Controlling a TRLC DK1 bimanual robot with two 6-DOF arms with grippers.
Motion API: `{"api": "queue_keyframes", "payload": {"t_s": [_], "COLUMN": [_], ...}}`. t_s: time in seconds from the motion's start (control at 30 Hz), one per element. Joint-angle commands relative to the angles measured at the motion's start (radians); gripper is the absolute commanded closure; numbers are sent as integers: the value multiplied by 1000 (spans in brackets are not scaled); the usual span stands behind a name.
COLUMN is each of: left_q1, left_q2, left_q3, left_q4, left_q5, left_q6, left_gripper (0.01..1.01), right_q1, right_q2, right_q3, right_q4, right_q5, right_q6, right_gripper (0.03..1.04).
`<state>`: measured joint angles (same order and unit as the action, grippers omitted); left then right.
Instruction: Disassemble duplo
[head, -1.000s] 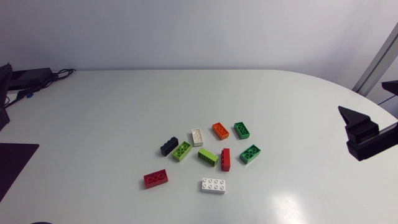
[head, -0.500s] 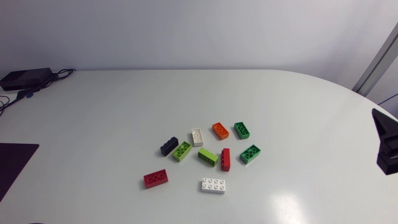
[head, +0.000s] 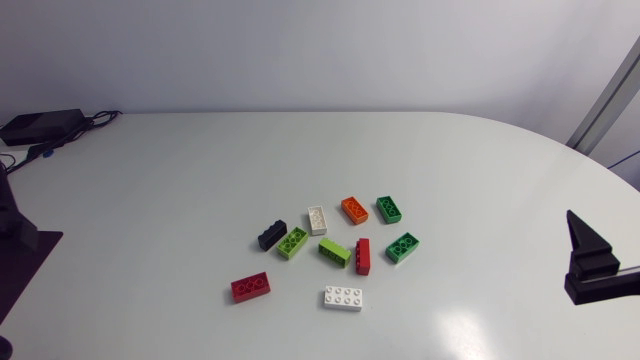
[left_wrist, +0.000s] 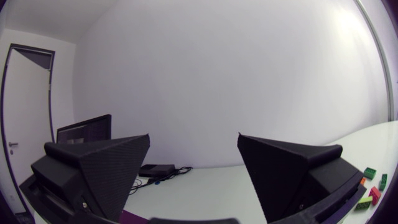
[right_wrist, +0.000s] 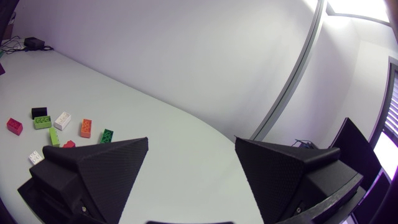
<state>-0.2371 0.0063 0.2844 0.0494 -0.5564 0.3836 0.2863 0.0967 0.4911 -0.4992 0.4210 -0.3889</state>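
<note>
Several single Duplo bricks lie apart from one another in the middle of the table. Among them are a black brick (head: 272, 235), an orange brick (head: 354, 210), a red brick (head: 250, 287) and a white brick (head: 343, 298). None is stacked on another. My right gripper (head: 582, 245) hangs at the table's right edge, far from the bricks, and its own view shows it open (right_wrist: 191, 142) and empty. Of my left arm (head: 12, 225) only a dark part shows at the left edge. My left gripper (left_wrist: 194, 137) is open and empty, with some bricks (left_wrist: 373, 186) far off beside its finger.
A black box with cables (head: 42, 125) sits at the table's back left corner. A dark mat (head: 25, 265) lies at the left edge. White tabletop (head: 470, 180) surrounds the bricks on all sides.
My right gripper has drawn back toward the right edge and moved down toward the front. My left arm left the view and reappeared lower at the left edge. The bricks have not moved.
</note>
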Motion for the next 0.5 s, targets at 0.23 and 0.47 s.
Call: {"api": "queue_keyframes", "payload": {"t_s": [0.23,0.47], "left_q1": [70,99], "left_q2": [-22,-23], "left_q3": [-152,-272], "left_q4": [86,168], "left_q5": [199,334], "left_q6": [-51,-17], "left_gripper": [48,48], "right_q1": [-12,-10], "right_q2": [9,21], "right_q3": [-46,-92], "right_q4": [2,74], "right_q5": [-105,-114], "right_q6": [33,79], "right_gripper": [61,61]}}
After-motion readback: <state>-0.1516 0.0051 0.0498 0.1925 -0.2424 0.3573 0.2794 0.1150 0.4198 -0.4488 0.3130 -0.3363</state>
